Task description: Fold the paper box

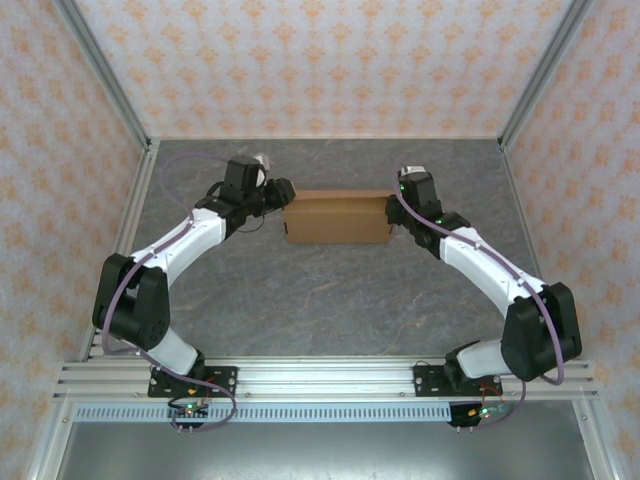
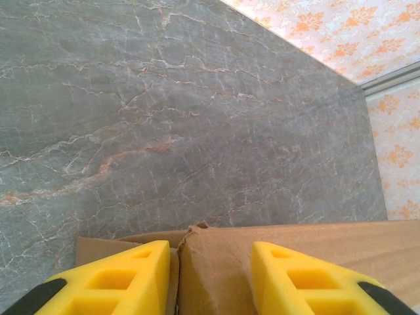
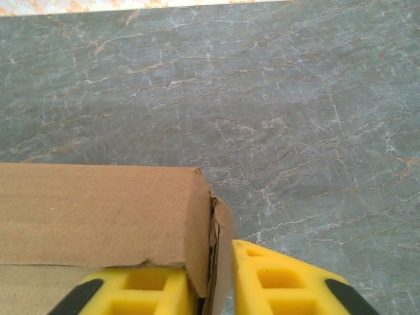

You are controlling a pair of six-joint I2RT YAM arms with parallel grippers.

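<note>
Centrally, paper box [image 1: 337, 218] between left claw [image 2: 210, 256], spread, and right claw [image 3: 211, 275], grip unclear

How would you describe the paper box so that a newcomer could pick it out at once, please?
Start at the grey marbled table inside the orange-patterned walls. Toward its far side, between the left gripper and the right gripper, lies the paper box. It is the plain brown cardboard oblong, unlike the white-and-black arms beside it.

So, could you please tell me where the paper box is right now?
In the top view the paper box lies on the table, centre-back, between the left gripper at its left end and the right gripper at its right.
</note>
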